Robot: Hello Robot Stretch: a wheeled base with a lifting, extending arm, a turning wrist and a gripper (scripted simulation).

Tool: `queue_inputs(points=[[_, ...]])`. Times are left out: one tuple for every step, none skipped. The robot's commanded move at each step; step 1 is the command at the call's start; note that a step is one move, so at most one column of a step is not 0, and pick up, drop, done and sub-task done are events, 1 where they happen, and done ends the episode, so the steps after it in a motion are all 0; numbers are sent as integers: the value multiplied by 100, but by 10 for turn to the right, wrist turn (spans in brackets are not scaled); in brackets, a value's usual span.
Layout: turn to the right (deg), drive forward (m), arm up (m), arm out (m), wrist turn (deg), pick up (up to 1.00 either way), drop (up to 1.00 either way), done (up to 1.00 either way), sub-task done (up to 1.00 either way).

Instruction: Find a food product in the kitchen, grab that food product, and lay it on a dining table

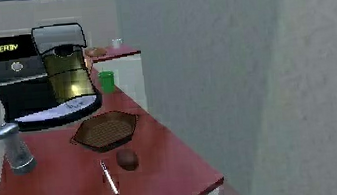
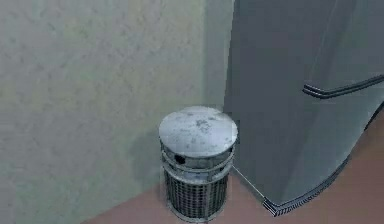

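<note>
A small dark brown rounded lump [image 1: 128, 160], possibly a potato, lies on the red countertop [image 1: 177, 170] near its front in the forward view. Just behind the lump sits a dark brown shallow tray [image 1: 104, 131]. To the lump's left lies a thin pale utensil [image 1: 109, 177].
A black coffee machine [image 1: 39, 76] stands at the counter's back, a green cup [image 1: 107, 81] beside it and a grey shaker [image 1: 16, 148] at the left. A grey wall [image 1: 265, 68] rises right of the counter. In the arm side view a grey bin [image 2: 198, 160] stands beside a grey fridge [image 2: 300, 90].
</note>
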Motion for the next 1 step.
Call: queue_inputs(points=[[-450, 0, 0, 0, 0, 0, 0, 0, 0]])
